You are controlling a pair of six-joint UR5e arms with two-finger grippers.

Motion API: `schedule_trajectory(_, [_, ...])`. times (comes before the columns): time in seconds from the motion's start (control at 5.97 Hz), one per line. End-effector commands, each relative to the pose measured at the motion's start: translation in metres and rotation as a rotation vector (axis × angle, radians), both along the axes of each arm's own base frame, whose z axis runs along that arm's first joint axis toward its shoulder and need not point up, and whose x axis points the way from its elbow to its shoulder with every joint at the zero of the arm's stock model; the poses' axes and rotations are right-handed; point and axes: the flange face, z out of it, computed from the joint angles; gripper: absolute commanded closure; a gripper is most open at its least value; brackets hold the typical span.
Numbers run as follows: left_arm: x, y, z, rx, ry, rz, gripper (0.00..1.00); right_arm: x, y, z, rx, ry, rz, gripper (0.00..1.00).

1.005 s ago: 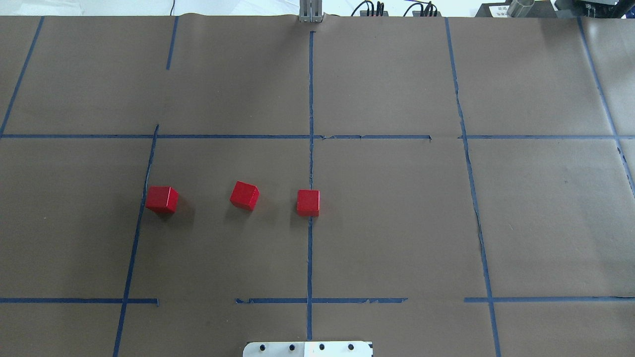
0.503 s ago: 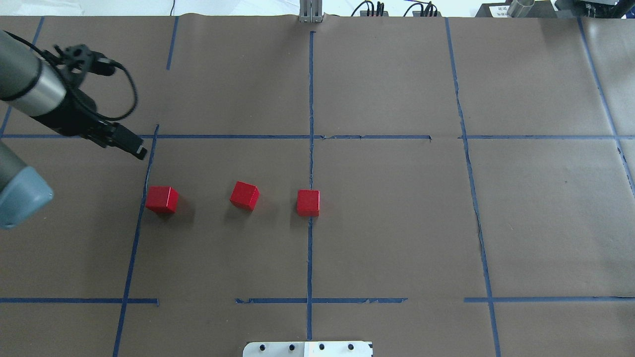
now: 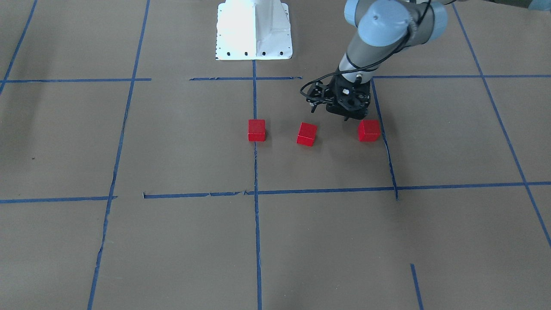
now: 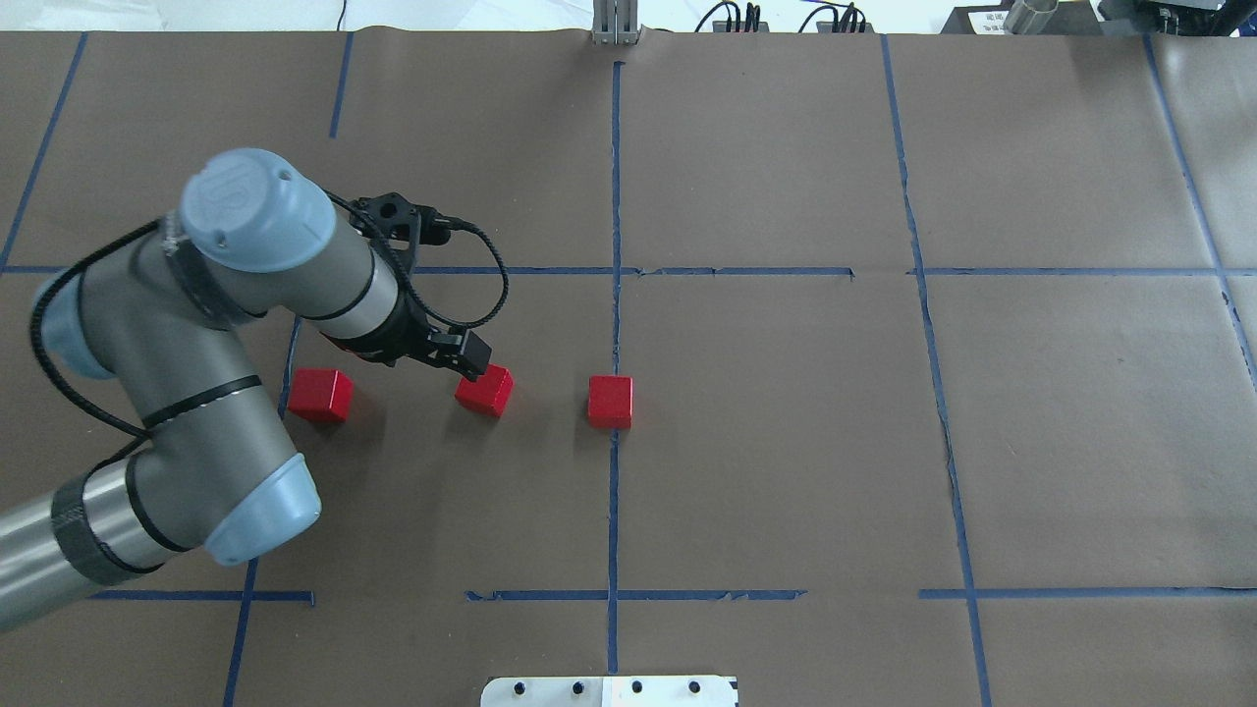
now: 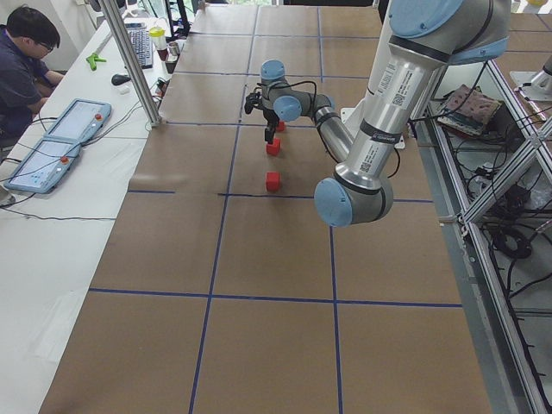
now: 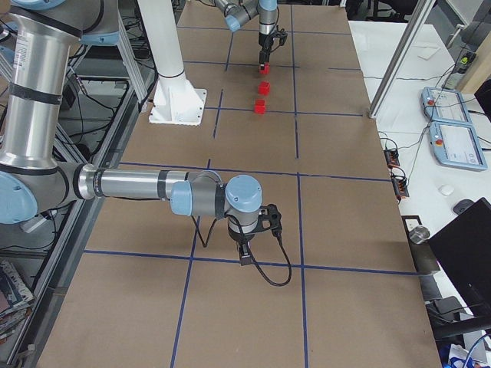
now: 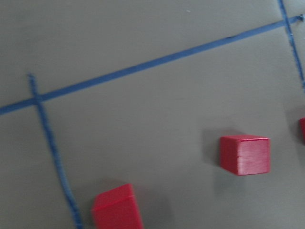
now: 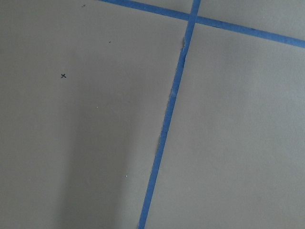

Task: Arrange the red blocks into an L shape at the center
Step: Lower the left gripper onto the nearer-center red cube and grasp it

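Observation:
Three red blocks lie in a row on the brown paper: the left one (image 4: 320,395), the middle one (image 4: 484,390) and the right one (image 4: 610,402), which sits on the vertical blue tape line (image 4: 615,177) of the center (image 4: 746,422). They also show in the front view (image 3: 369,130) (image 3: 307,134) (image 3: 256,130). My left gripper (image 4: 473,357) hangs above the table between the left and middle blocks, nearer the middle one, and is open and empty. My right gripper (image 6: 244,257) shows only in the right side view, low over bare paper; it is empty, but I cannot tell whether it is open or closed.
The robot's white base (image 3: 254,30) stands at the near table edge. An operator (image 5: 26,52) sits by teach pendants (image 5: 60,142) past the far edge. A metal post (image 5: 138,69) stands at the far edge.
My left arm has swung in from the left. Its gripper has moved right and toward me, to the middle block. The blocks have not moved.

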Motion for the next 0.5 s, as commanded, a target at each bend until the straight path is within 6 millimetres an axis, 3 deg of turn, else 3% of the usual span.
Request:
schedule_trajectory(0.0, [0.047,-0.004,-0.003,-0.044,-0.039,-0.036,0.0,0.0,0.0,0.0,0.0,0.0,0.0,0.0])
schedule_trajectory(0.34, [0.06,-0.004,0.009,-0.019,-0.08,-0.067,0.0,0.0,0.0,0.001,-0.002,0.0,0.0,0.0])
